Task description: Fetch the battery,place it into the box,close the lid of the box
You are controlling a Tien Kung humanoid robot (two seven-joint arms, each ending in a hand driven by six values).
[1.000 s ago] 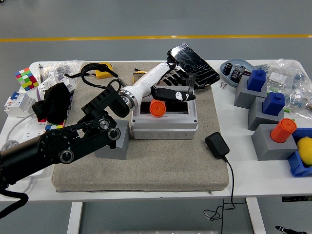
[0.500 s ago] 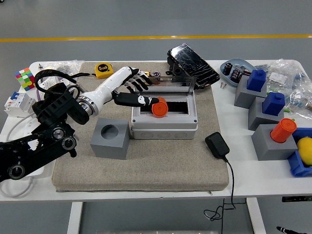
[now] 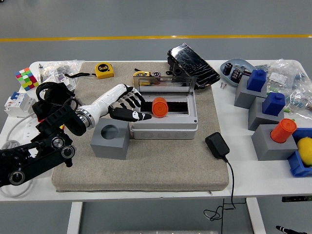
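An orange cylindrical battery (image 3: 159, 107) lies inside the grey box (image 3: 164, 126) at the middle of the beige mat. The box's clear lid (image 3: 168, 84) stands upright along the far edge, open. My left hand (image 3: 129, 107) hovers at the box's left end, just left of the battery, with its fingers spread and nothing in them. The black left arm stretches back to the lower left. No right arm shows.
A grey block with a round hole (image 3: 110, 139) sits just under my left forearm. A yellow tape measure (image 3: 103, 70), a black pouch (image 3: 192, 66) and a black power adapter (image 3: 217, 145) surround the box. Grey stands with blue and orange cylinders (image 3: 282, 130) line the right side.
My left hand has drawn back leftward from over the box to its left end. The orange battery stays in the box, free of the fingers.
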